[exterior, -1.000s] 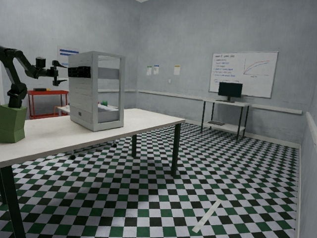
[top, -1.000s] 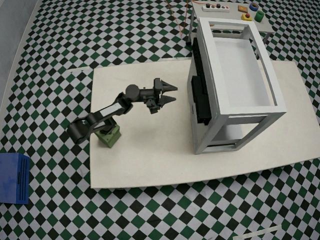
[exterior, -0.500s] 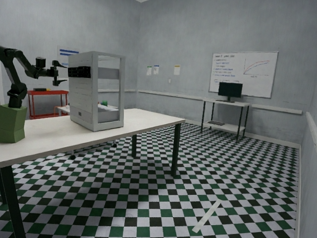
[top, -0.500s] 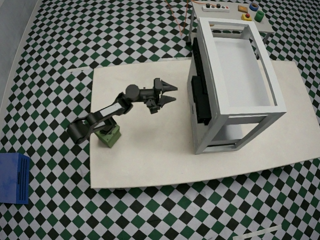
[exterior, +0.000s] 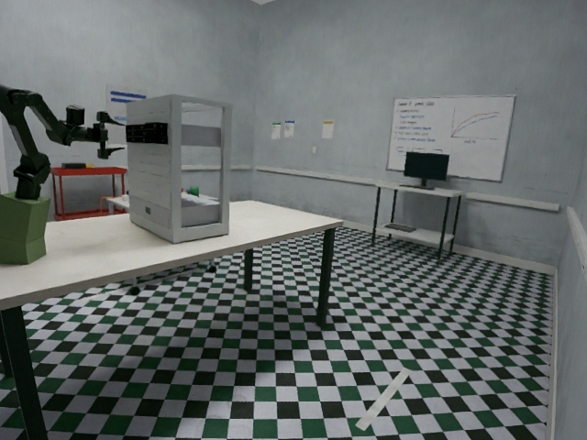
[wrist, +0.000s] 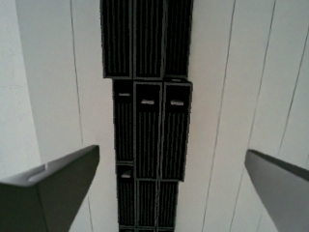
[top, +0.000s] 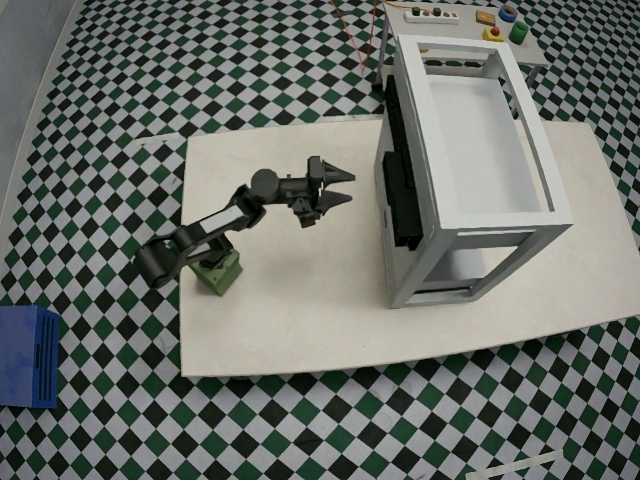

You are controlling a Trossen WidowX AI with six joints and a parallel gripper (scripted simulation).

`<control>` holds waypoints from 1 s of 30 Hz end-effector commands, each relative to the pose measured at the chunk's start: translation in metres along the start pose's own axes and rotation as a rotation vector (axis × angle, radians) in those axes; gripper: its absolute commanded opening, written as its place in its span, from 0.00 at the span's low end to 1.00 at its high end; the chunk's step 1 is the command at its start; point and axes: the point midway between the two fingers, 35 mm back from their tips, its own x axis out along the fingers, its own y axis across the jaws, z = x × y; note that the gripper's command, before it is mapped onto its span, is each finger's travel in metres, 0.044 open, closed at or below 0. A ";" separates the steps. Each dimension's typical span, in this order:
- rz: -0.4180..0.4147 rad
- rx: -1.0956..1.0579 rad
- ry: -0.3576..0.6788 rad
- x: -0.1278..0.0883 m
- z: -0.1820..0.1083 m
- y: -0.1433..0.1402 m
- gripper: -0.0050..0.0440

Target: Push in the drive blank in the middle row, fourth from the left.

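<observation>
The white open-frame rack [top: 465, 170] stands upright on the white table, with its front face toward my arm. A block of black ribbed drive blanks [top: 400, 170] sits high on that face and also shows in the side view [exterior: 147, 132]. The blanks at the near end [top: 403, 211] stand out farther than the rest. My gripper [top: 352, 187] [exterior: 116, 135] is open and empty. It points at the rack's front at the blanks' height, with a clear gap to them. In the wrist view the blanks [wrist: 147, 130] run in three stepped lines between my spread fingers.
My arm's green base [top: 217, 268] stands on the left of the table. A side table [top: 465, 31] behind the rack carries a button box, a green cup and a blue tape roll. A blue box [top: 28, 356] stands on the floor.
</observation>
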 end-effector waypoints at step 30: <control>0.014 0.011 -0.006 0.003 0.001 0.007 0.00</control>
